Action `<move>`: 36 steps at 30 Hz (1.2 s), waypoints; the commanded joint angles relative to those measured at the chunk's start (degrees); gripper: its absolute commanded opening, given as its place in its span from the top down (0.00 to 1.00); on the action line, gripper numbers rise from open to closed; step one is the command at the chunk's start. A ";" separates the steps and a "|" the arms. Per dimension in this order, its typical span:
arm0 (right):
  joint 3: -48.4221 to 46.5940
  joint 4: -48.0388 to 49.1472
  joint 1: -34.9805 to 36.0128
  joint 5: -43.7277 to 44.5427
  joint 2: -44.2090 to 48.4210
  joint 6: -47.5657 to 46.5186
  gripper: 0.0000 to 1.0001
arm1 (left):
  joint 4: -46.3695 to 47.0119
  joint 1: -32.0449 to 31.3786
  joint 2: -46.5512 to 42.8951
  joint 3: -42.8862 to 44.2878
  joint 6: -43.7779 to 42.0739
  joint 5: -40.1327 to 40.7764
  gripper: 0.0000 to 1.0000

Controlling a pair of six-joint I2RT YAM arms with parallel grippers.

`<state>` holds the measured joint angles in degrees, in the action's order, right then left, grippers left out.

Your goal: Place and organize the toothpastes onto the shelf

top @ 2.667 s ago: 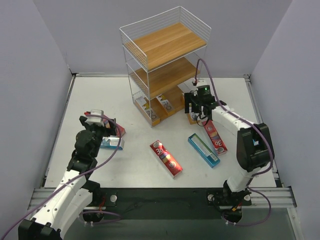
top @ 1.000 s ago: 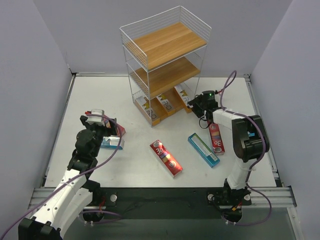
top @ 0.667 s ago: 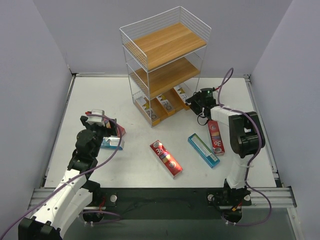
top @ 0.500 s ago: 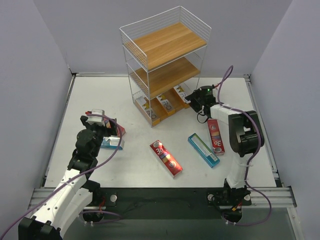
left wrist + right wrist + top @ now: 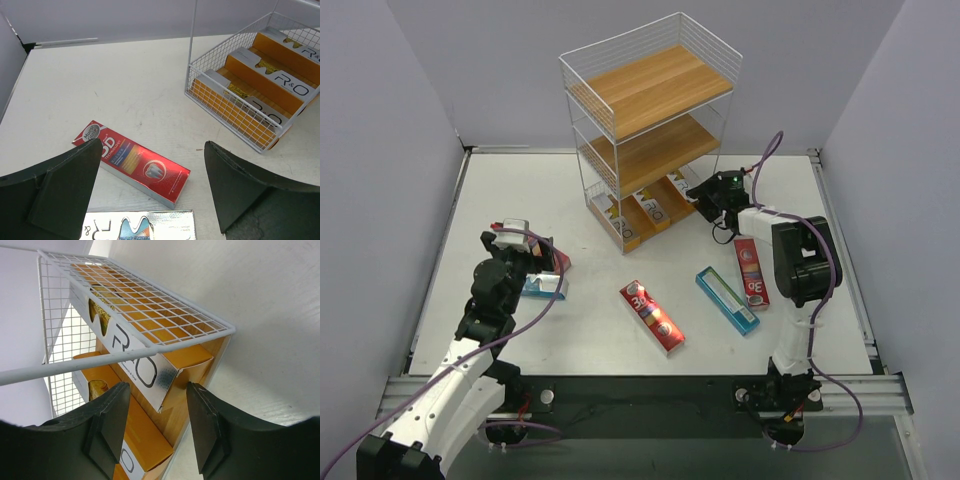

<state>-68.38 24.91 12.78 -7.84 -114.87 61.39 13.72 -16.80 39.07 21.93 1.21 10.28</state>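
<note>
The shelf (image 5: pixel 650 95) stands at the back. Its bottom tier holds three orange-and-white toothpaste cartons (image 5: pixel 650 207). My right gripper (image 5: pixel 704 194) is open at that tier's right end. In the right wrist view the gripper (image 5: pixel 157 388) faces the end of one orange-and-white carton (image 5: pixel 140 362) lying under the wire (image 5: pixel 150 307); its fingers do not grip it. My left gripper (image 5: pixel 542 258) is open and empty over a red "3D" carton (image 5: pixel 131 166) and a silver-teal carton (image 5: pixel 135 227). More cartons lie on the table: a red one (image 5: pixel 652 316), a teal one (image 5: pixel 727 300) and another red one (image 5: pixel 752 272).
The shelf's two upper boards (image 5: pixel 655 150) are bare. In the left wrist view the shelf's bottom tier (image 5: pixel 220 97) shows at the upper right. Grey walls close in the table on the left, back and right.
My right gripper has swung from above the table down and left to the shelf's bottom tier, and the orange-and-white carton now lies inside it. The left arm has not moved.
</note>
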 commanded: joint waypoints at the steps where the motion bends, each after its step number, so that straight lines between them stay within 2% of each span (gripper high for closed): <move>1: -2.28 4.19 -0.29 -0.25 0.00 -0.65 0.50 | 2.37 -0.17 -0.49 -0.14 -0.25 -0.26 0.06; 23: -3.69 5.85 -1.53 -1.22 -0.18 -2.76 0.45 | 2.37 -0.43 -0.84 -0.23 -0.25 -0.18 0.06; 33: 4.04 5.24 -1.79 -3.06 8.16 -9.70 0.25 | 2.54 -0.43 -1.36 -0.40 -0.16 0.09 0.06; 36: 5.80 1.65 -1.79 -3.59 12.47 -14.61 0.19 | 2.63 -0.52 -1.71 -0.40 0.02 0.09 0.05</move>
<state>-64.07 27.24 11.27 -10.52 -110.63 53.80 13.87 -16.95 38.35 21.43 1.23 10.28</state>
